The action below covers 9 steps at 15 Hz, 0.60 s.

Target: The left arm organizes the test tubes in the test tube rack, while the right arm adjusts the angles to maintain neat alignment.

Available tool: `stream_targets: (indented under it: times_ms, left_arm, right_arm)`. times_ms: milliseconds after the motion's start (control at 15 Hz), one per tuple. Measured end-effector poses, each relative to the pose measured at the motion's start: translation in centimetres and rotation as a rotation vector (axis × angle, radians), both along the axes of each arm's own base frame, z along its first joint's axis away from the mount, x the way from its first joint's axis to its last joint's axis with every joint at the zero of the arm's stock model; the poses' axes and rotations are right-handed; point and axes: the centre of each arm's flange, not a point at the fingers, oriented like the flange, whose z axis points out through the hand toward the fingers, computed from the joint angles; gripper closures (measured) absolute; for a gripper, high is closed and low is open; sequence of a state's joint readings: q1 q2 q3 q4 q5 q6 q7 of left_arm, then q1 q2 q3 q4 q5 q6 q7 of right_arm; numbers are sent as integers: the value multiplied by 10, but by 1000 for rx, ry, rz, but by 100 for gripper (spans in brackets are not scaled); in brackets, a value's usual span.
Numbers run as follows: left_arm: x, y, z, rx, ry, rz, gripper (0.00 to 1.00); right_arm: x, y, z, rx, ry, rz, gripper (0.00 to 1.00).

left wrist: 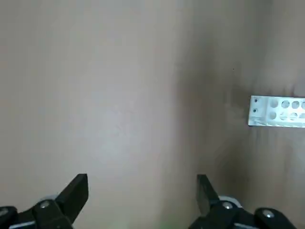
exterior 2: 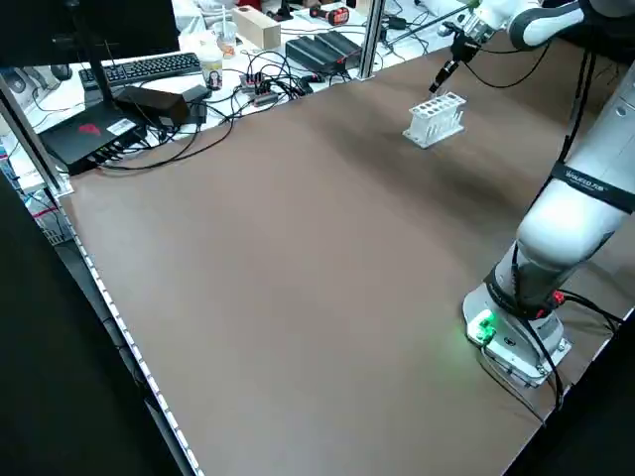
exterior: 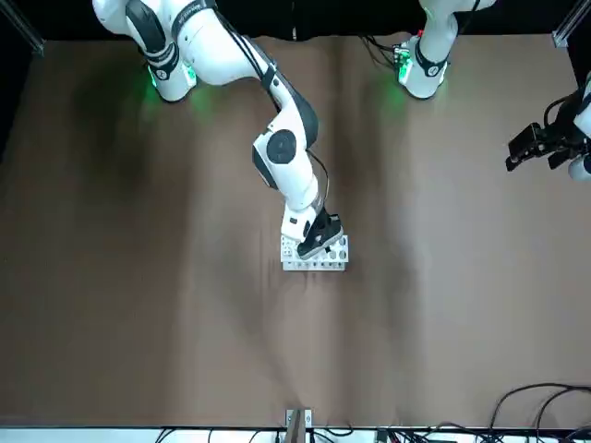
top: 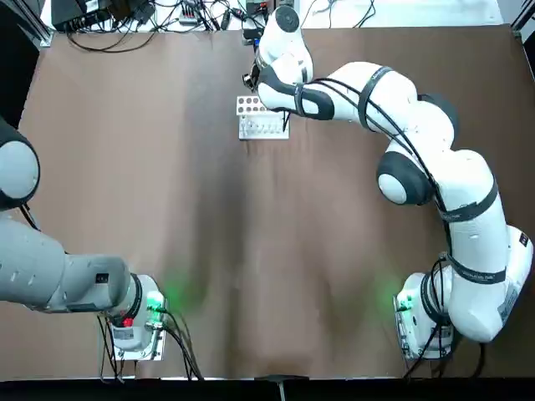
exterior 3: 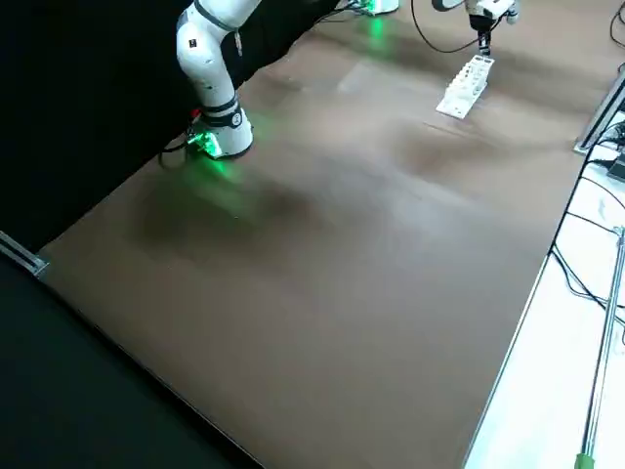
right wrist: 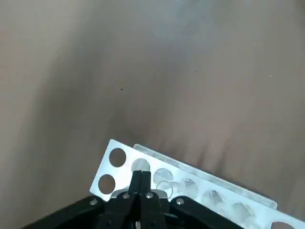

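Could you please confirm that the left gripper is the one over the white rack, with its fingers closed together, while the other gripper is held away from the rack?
Not quite: it is the right gripper that is over the white rack, as the front view shows. Its fingers are indeed closed together, and the other gripper, the left, is held away from the rack.

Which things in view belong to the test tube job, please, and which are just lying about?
For the job:
- white test tube rack
- right gripper, at the rack
- left gripper, open, away from the rack

Just lying about, beyond the table's edge:
- black keyboard
- monitor
- small cardboard box
- loose black cables
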<state>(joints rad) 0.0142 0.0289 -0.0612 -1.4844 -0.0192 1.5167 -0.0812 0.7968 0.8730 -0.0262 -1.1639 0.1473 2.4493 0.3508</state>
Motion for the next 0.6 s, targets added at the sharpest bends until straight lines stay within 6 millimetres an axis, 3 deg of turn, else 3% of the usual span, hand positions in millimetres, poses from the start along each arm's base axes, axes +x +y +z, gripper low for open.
stream_targets:
  times_ms: [600]
  left_arm:
    - [-2, -25, 0, -2, 1, -45, 0]
  right_arm:
    - [10, -11, -4, -23, -20, -7, 99]
